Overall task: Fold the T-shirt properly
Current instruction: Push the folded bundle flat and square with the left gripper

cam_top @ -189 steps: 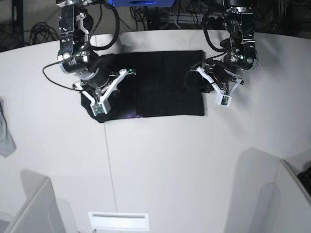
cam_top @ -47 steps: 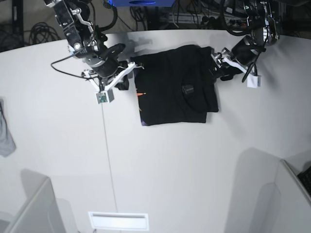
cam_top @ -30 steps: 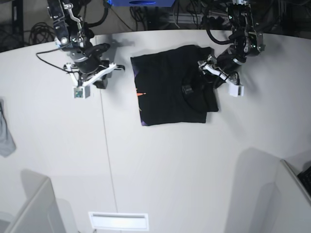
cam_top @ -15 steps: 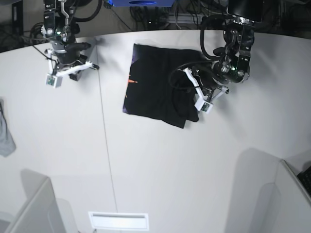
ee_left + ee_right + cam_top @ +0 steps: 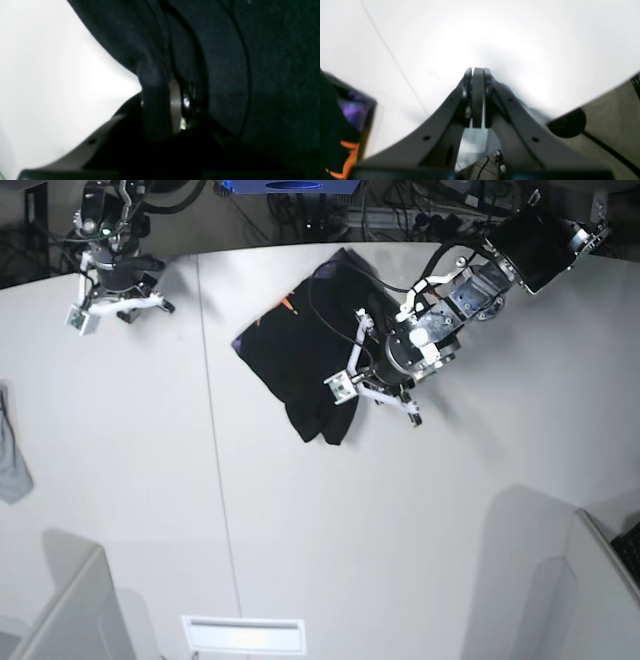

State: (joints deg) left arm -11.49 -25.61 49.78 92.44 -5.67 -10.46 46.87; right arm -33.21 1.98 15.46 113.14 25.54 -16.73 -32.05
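Base view: my left gripper (image 5: pixel 362 385) is now clamped on the shirt (image 5: pixel 300 360), dragging it askew toward the table's (image 5: pixel 300 530) middle, hem crumpled. Right gripper (image 5: pixel 118 298) pressed together, empty, has backed off to the far corner. Fold looks disturbed; needs squaring.
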